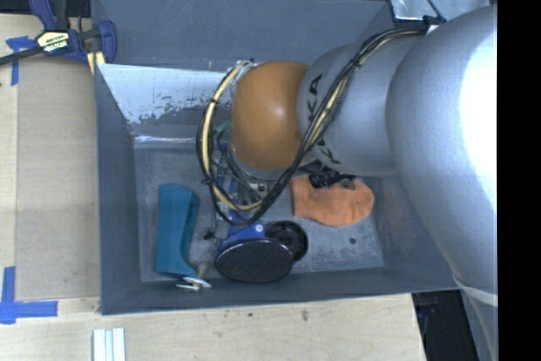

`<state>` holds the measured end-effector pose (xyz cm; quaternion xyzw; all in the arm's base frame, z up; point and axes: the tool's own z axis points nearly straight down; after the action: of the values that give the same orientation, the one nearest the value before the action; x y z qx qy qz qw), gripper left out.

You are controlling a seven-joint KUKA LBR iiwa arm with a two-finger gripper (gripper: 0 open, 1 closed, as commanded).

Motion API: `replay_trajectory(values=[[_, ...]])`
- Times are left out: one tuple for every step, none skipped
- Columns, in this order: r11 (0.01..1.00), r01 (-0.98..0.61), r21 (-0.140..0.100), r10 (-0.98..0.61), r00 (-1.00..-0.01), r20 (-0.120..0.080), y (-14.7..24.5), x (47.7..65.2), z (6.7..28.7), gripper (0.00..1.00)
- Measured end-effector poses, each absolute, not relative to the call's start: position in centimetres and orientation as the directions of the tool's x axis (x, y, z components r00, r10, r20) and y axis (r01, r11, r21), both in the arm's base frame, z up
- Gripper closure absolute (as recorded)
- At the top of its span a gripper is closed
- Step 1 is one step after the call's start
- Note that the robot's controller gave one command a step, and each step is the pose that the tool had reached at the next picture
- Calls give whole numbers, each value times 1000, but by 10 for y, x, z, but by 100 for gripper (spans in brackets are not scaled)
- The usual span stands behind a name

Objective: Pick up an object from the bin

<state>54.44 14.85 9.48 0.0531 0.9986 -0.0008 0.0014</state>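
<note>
The gripper point(224, 216) is lowered into the bin point(118, 182) near its middle. It is largely hidden under the arm's orange cover point(266, 114) and cables point(205, 144), so whether it is spread or pressed together cannot be told. Just below it on the bin floor lies a black round disc point(254, 262) with a blue piece point(241, 234) at its upper edge. A teal oblong block point(176, 228) lies just left of the gripper, and an orange soft lump point(334, 205) lies to its right.
</note>
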Motion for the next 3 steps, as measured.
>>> replay_trajectory(values=[[997,78,2,78,-997,-2,139,544,109,0],[999,-42,2,-42,-999,-11,98,534,111,0],[997,79,1,79,-997,-13,99,504,93,0]])
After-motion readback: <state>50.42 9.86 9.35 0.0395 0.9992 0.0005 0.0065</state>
